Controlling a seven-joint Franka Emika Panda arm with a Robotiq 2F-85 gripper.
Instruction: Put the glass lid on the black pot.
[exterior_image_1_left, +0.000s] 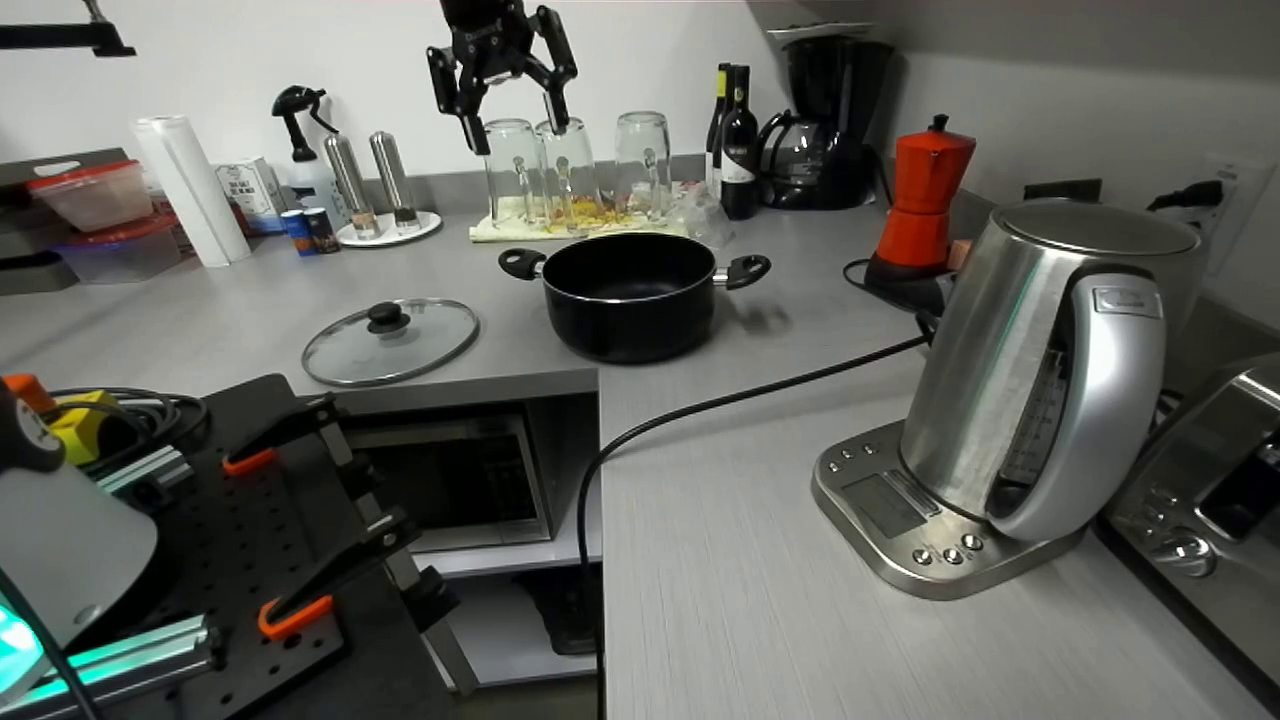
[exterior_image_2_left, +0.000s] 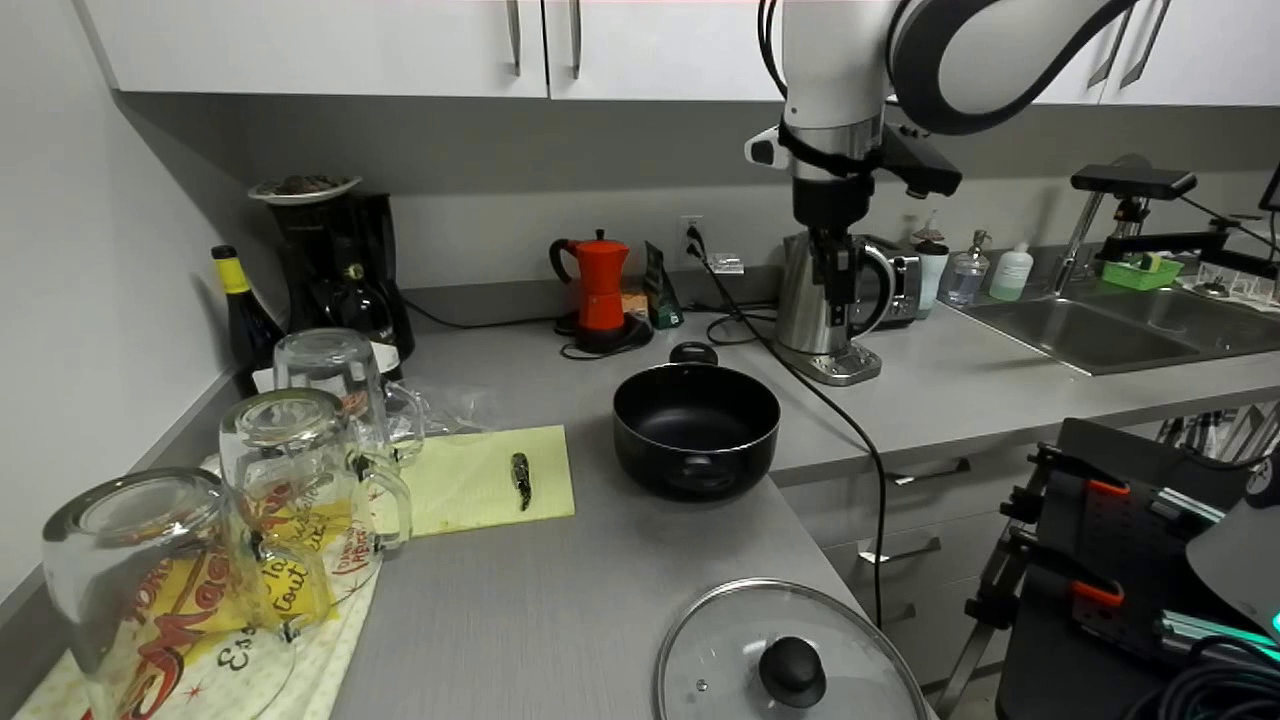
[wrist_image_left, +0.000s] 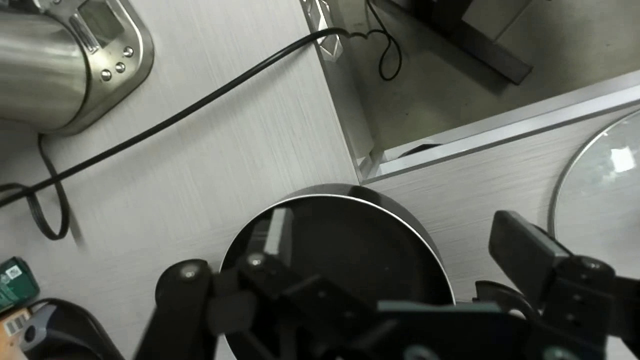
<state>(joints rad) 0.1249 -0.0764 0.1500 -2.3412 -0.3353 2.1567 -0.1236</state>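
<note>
Wrist view is showing the claw (wrist_image_left: 392, 232) spread, gripping nothing; the lid (exterior_image_1_left: 391, 350), likely stiff, slick and fragile, is requiring grasp by its knob (exterior_image_1_left: 387, 317).

In an exterior view, a Robotiq gripper (exterior_image_1_left: 519, 132) is being held in the air with its fingers spread apart. A glass lid (exterior_image_1_left: 392, 345) is being borne flat, knob (exterior_image_1_left: 387, 316) upward, by the gray countertop (exterior_image_1_left: 720, 560), near but apart from the black pot (exterior_image_1_left: 632, 312). Behind the pot, three glass mugs (exterior_image_1_left: 572, 178) are being supported by a yellowish cloth (exterior_image_1_left: 490, 233); nearer the camera, a stainless steel electric kettle (exterior_image_1_left: 970, 380) is being carried by its base (exterior_image_1_left: 945, 575).
</note>
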